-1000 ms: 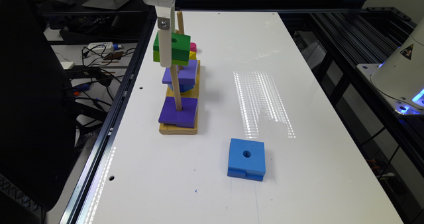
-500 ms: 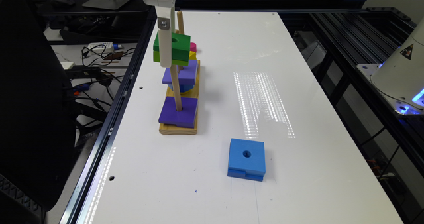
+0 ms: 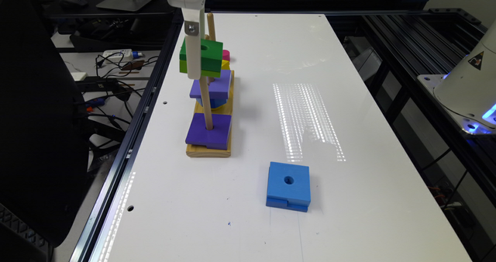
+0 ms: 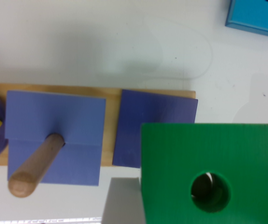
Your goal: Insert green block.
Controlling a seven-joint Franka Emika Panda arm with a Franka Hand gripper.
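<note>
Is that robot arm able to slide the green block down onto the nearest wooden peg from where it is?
Probably yes. The green block hangs in the gripper above the peg, whose top seems to show through the block's hole in the wrist view. Only a purple block sits low on it.

One green block (image 3: 201, 58), two purple blocks (image 3: 209, 129), one blue block (image 3: 288, 185)

Bright; glare streaks on table (image 3: 348, 215)
</note>
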